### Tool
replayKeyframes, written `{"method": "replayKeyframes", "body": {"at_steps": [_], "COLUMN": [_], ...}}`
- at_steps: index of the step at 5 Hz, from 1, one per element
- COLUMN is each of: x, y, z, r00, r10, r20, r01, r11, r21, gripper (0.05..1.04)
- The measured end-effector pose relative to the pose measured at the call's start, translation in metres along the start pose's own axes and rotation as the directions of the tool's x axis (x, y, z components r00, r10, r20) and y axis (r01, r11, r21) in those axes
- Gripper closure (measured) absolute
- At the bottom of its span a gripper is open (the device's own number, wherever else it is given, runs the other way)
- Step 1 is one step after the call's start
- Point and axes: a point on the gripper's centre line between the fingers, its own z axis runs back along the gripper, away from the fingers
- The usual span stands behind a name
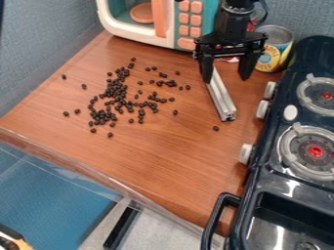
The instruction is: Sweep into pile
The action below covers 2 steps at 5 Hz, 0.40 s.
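Claw [226, 80]: fingers wide apart, nothing gripped. Bar [223, 101]: on the table [163, 146], far end beside one finger. Beans [116, 92]: loose cluster with strays, mid-table, beyond the bar's microwave [177, 22] side. Likely faults: off-centre closing, twisting the bar; a slack grip, letting it pivot; a raised or tilted bar, riding over beans; a brisk stroke, rolling them off the front edge. Can [275, 48]: close by, liable to a knock. Obscured: bar's far tip; finger contact, undetermined; bean count, lost in overlap; microwave top, cut off.
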Motion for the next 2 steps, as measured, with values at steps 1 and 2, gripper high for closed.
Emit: {"method": "replayKeyframes", "body": {"at_steps": [1, 2], "x": [-0.004, -0.013], "y": [0.002, 0.003], "z": [-0.016, -0.034], "r00": [1.000, 0.999], "r10": [0.001, -0.002], "r20": [-0.030, -0.038], "r01": [0.000, 0.001], "r11": [1.000, 1.000], "r21": [0.023, -0.010], "gripper": [0.083, 0.083]}}
